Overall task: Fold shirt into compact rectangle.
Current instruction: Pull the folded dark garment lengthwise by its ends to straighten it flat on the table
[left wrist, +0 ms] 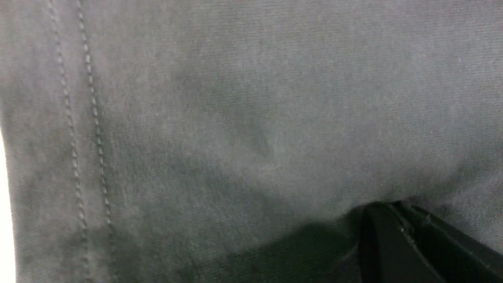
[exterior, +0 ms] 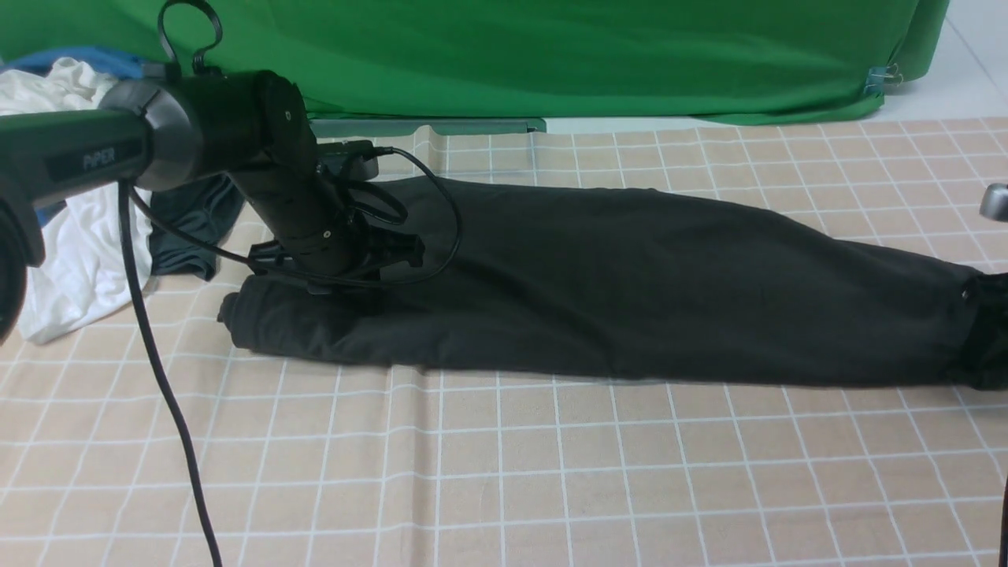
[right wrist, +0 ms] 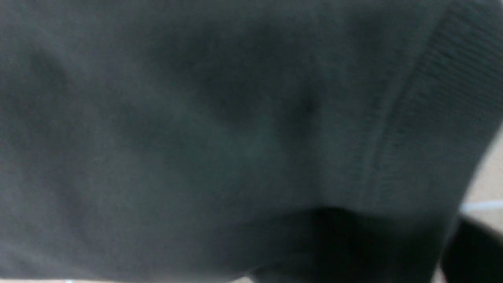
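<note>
- When the checked cloth (exterior: 504, 472) is taken as the reference, the shirt (exterior: 630, 291) is found lying on it as a long, narrow black band. The band runs from the cloth's left part across its middle to its right side.
- Over the cloth's left part, the left gripper (exterior: 402, 252) is lowered onto the end of the shirt. Its jaws are pressed together. In the left wrist view the fabric is puckered toward the fingers (left wrist: 397, 247), so a pinch of the shirt is clamped.
- In the same view, a double row of stitching (left wrist: 84, 137) is seen along one edge of the fabric.
- At the cloth's right side, the right gripper (exterior: 991, 331) is set against the other end of the shirt. Only a dark mass is shown at the frame edge. The right wrist view is filled with blurred fabric and a ribbed band (right wrist: 440, 98). Whether these jaws are apart or together cannot be told.
- At the cloth's far left corner, a white garment (exterior: 71, 236), a blue garment (exterior: 102, 57) and a dark grey garment (exterior: 193, 228) are heaped together.
- Behind the cloth's far edge, a green backdrop (exterior: 551, 55) is hung.
- Across the cloth's near left part, a black cable (exterior: 169, 417) is trailed.
</note>
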Action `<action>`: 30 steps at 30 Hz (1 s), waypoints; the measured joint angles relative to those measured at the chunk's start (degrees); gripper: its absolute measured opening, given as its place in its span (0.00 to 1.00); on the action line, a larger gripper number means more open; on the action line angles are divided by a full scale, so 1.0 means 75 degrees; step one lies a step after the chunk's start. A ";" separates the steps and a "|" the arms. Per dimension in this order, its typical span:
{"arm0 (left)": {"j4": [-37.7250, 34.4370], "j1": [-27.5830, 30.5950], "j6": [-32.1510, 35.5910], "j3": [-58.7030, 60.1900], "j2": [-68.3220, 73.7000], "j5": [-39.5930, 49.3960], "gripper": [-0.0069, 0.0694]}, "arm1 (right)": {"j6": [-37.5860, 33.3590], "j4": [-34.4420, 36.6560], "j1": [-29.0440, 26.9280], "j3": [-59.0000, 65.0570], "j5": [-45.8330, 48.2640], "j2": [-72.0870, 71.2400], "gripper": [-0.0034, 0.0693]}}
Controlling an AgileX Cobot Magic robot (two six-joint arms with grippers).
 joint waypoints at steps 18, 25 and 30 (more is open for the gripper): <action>-0.0142 -0.0002 0.0000 0.0000 -0.0057 0.0037 0.12 | 0.1070 -0.1339 0.0000 -0.0552 0.0698 -0.0450 0.56; -0.0086 -0.0002 0.0032 0.0024 -0.0939 0.0222 0.12 | 0.1213 -0.0588 0.0008 -0.1080 0.0171 -0.0366 0.97; -0.0079 -0.0002 0.0032 0.0024 -0.1610 0.0349 0.12 | 0.1227 -0.0461 0.0146 -0.1106 0.0000 0.0110 0.98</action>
